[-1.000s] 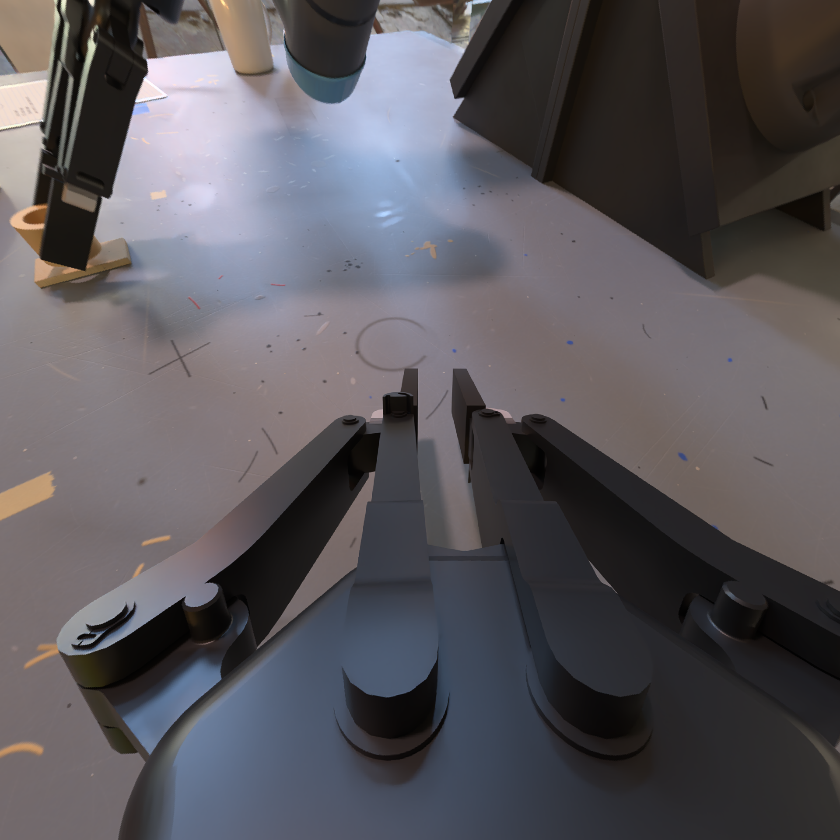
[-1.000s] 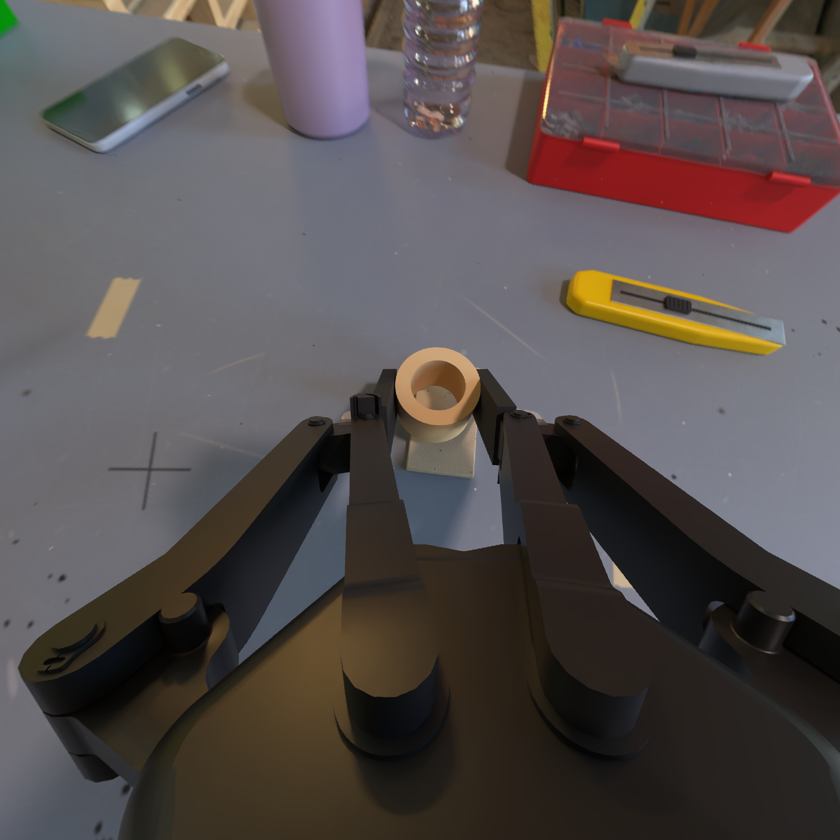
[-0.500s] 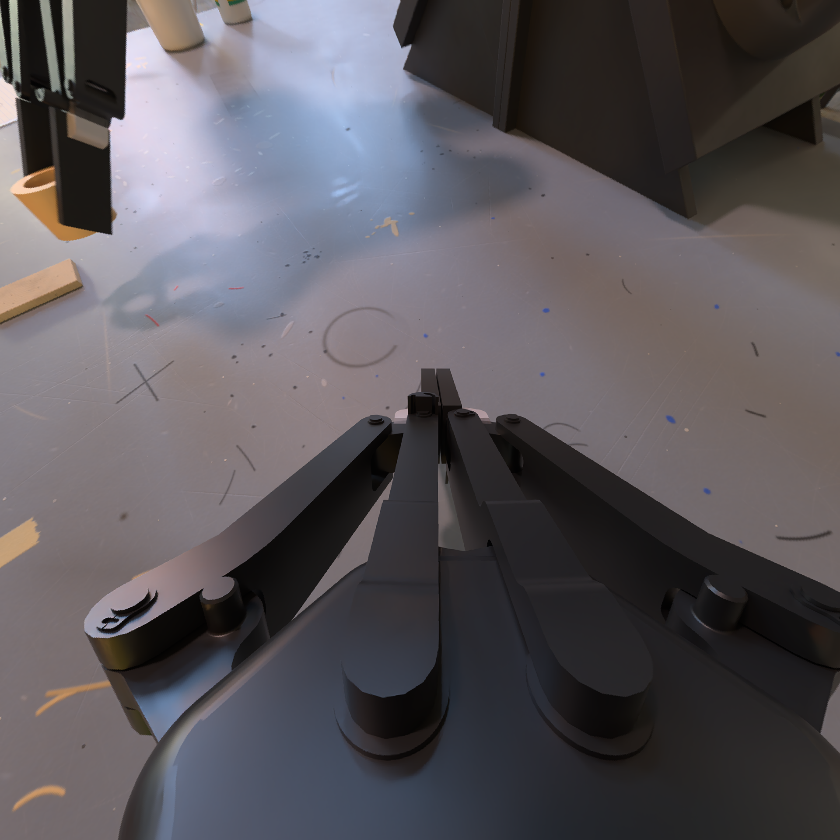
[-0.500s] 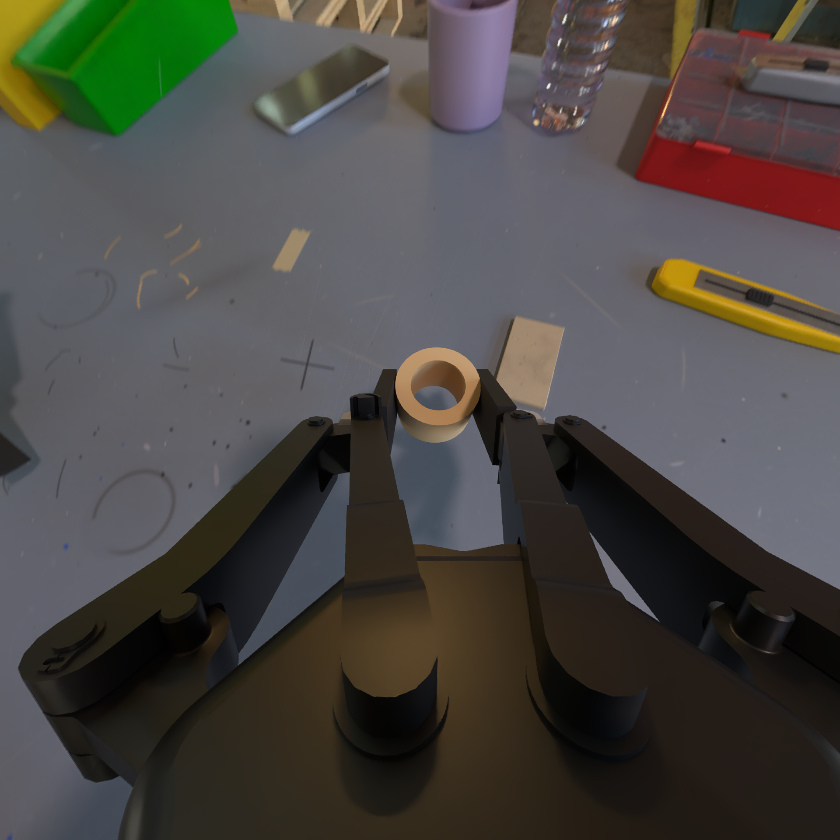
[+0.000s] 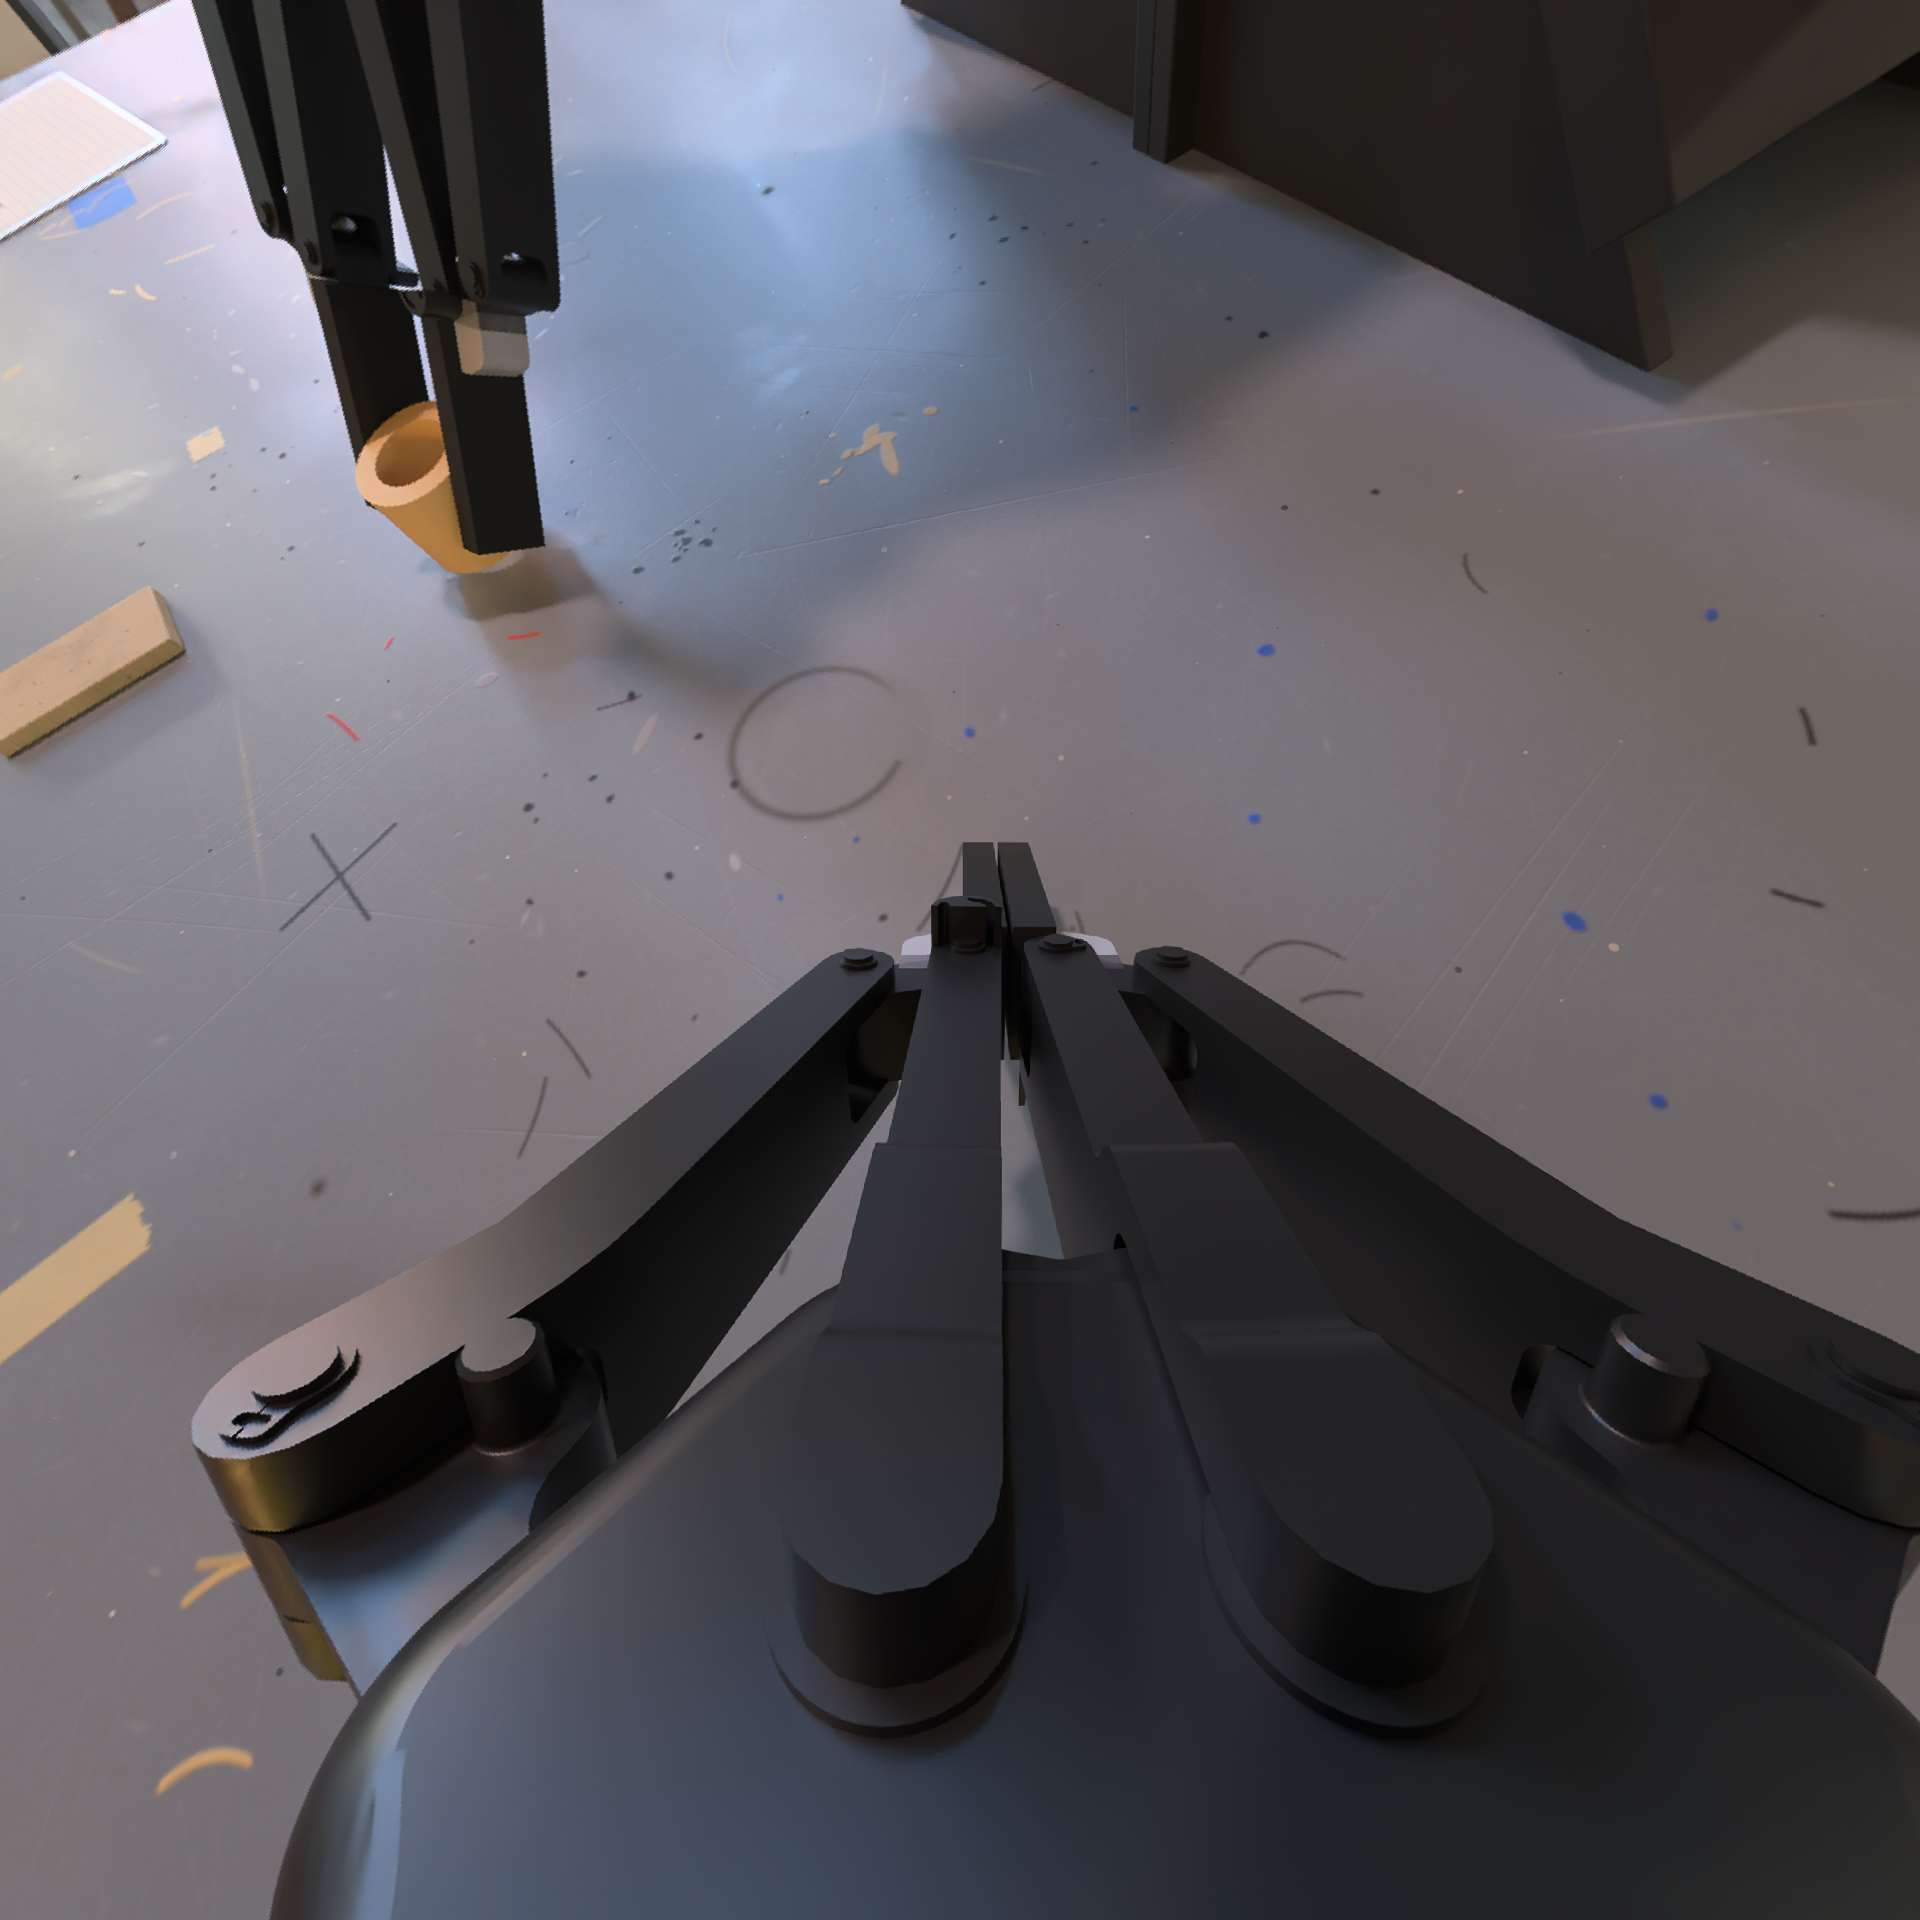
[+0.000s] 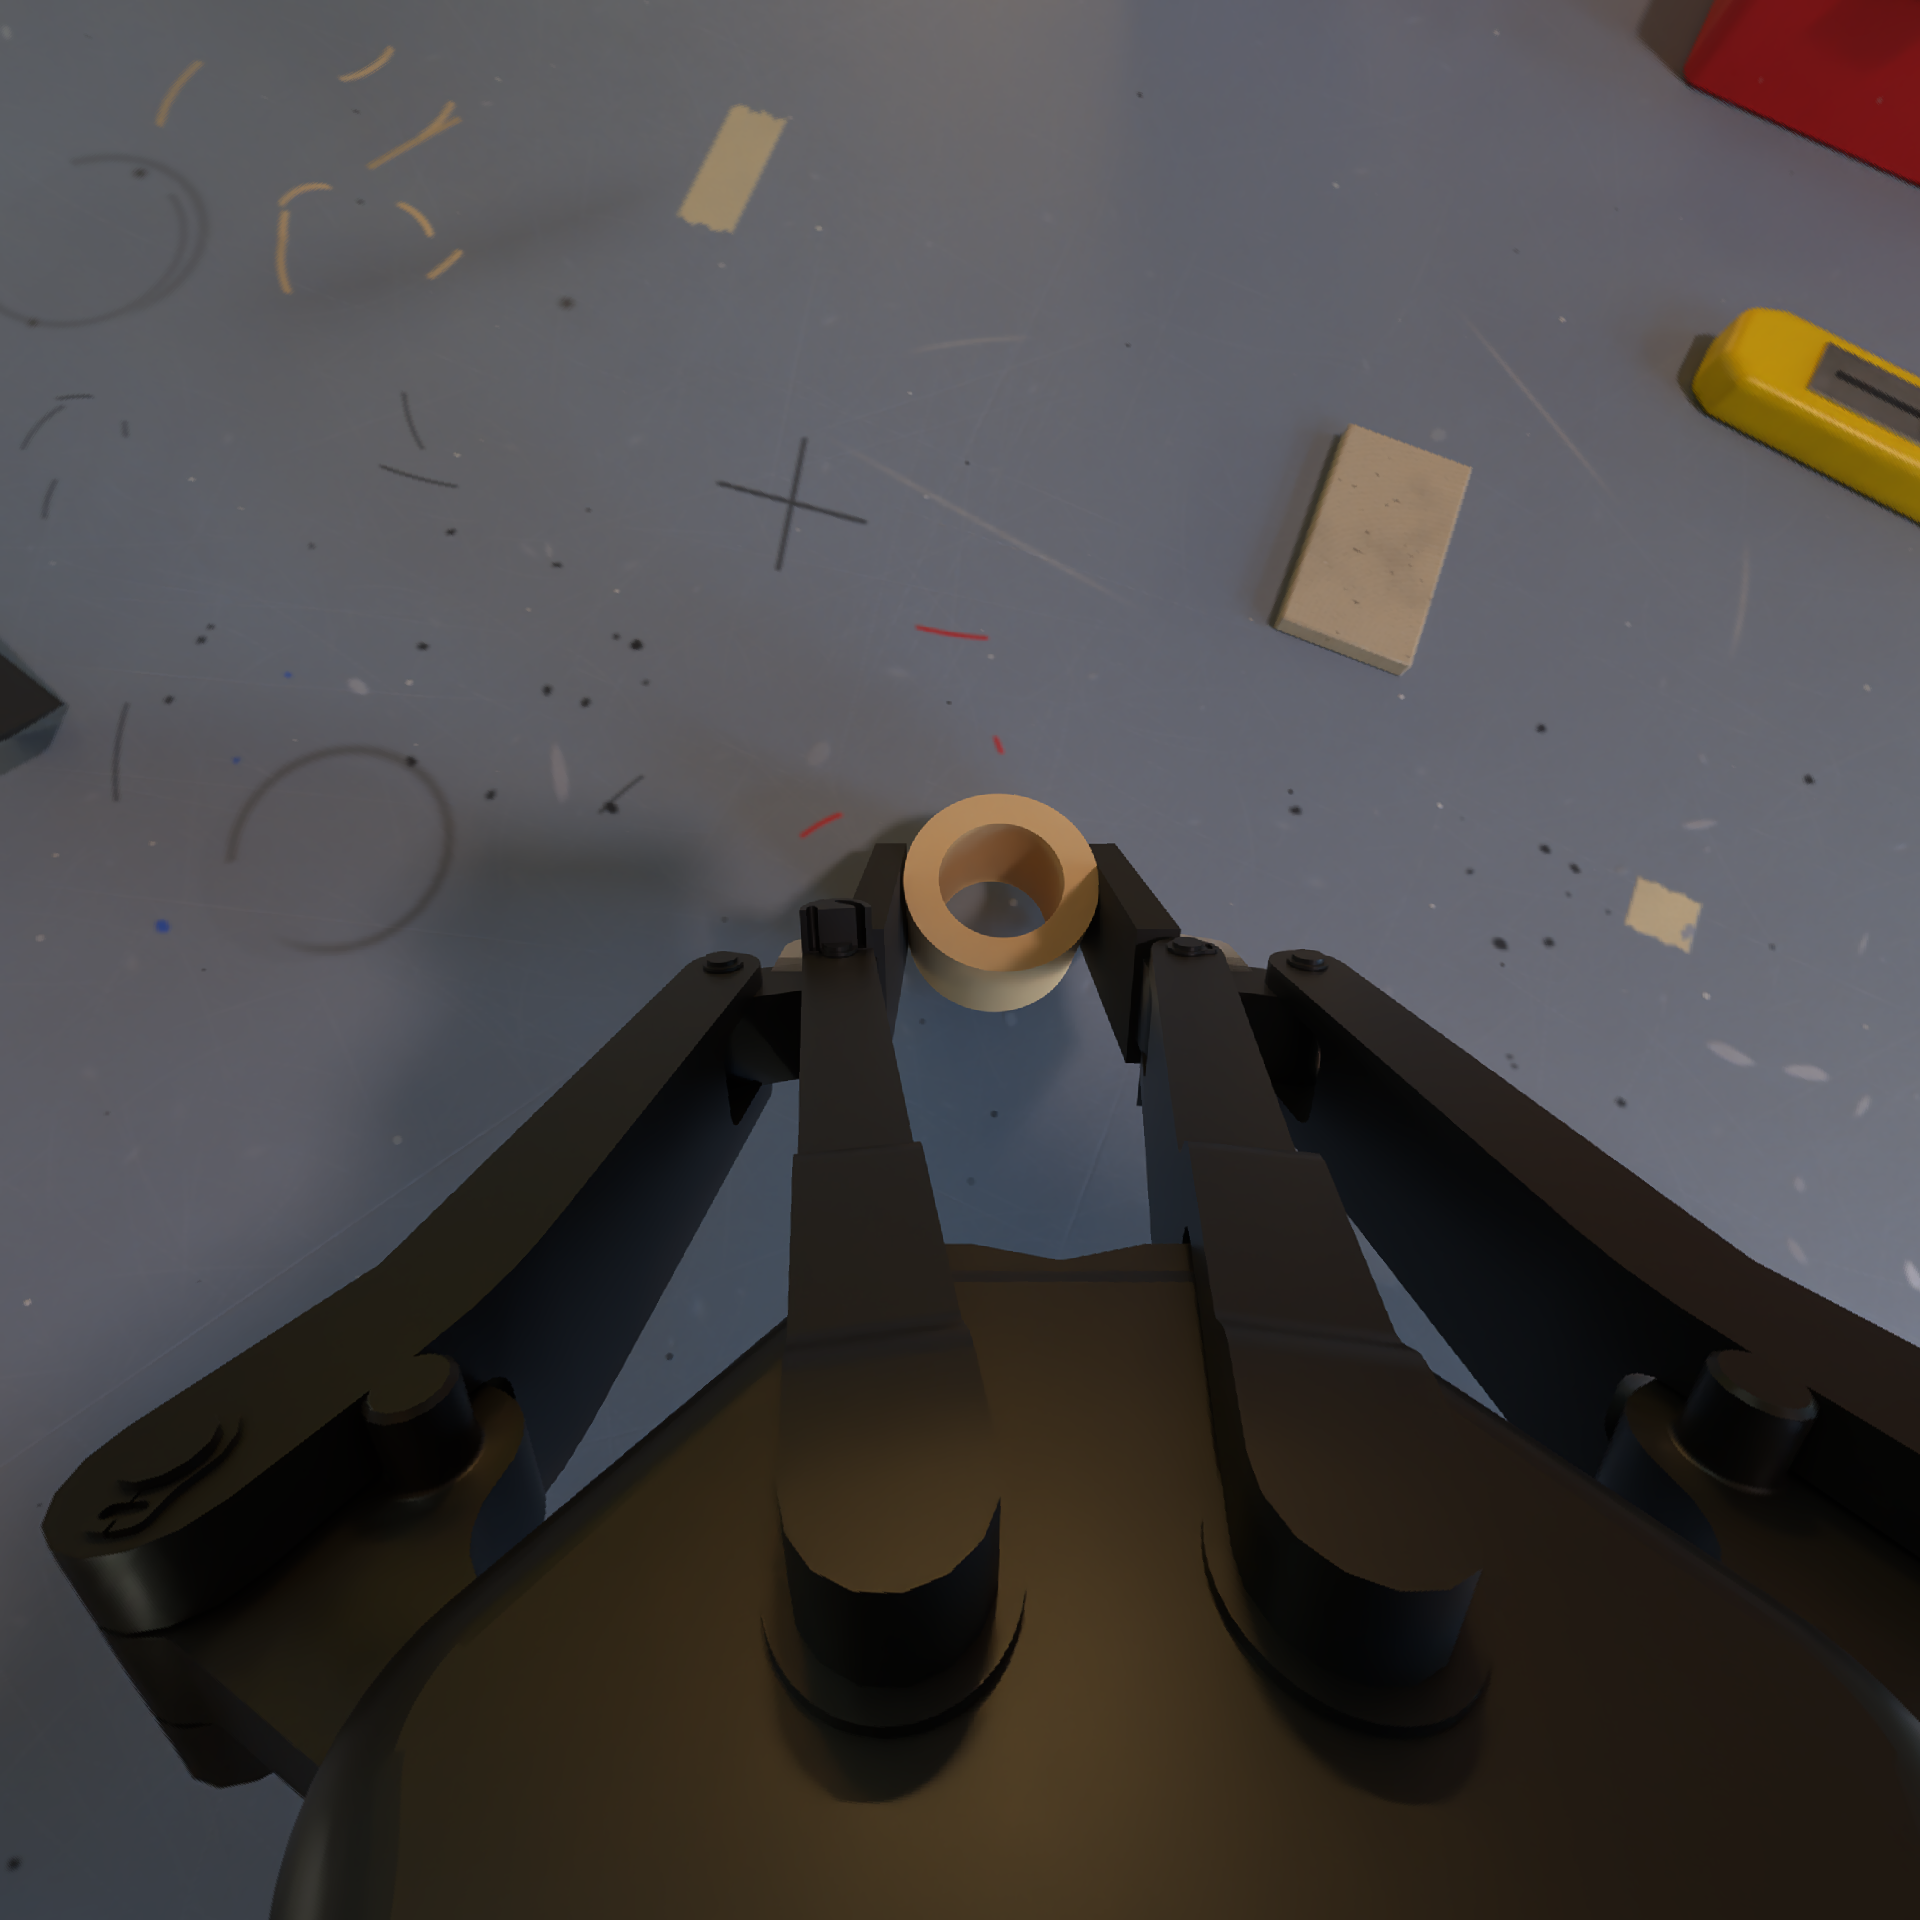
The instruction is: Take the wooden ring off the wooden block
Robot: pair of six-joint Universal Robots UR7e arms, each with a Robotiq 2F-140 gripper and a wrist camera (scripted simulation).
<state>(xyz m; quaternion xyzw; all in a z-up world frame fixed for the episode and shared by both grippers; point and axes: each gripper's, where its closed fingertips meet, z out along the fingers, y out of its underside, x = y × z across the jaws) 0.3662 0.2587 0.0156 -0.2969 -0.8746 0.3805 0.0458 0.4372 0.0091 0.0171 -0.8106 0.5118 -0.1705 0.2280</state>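
Note:
My right gripper (image 6: pixel 997 883) is shut on the tan wooden ring (image 6: pixel 940 904), held low over the grey table. The flat wooden block (image 6: pixel 1371 545) lies bare on the table, up and to the right of the ring. In the left wrist view the right gripper (image 5: pixel 436 488) shows at the upper left with the ring (image 5: pixel 410 494) between its fingers, just above or on the table; I cannot tell which. The block (image 5: pixel 83 670) lies at the left edge there. My left gripper (image 5: pixel 995 868) is shut and empty, over the table near a drawn circle.
A yellow utility knife (image 6: pixel 1813 410) lies at the right edge and a red case (image 6: pixel 1829 83) at the top right. A large dark machine base (image 5: pixel 1455 135) stands at the upper right of the left wrist view. A paper sheet (image 5: pixel 52 145) lies at the upper left.
My right gripper lifted the ring off the block, carried it away to the left of the block and lowered it toward the table. My left gripper closed fully.

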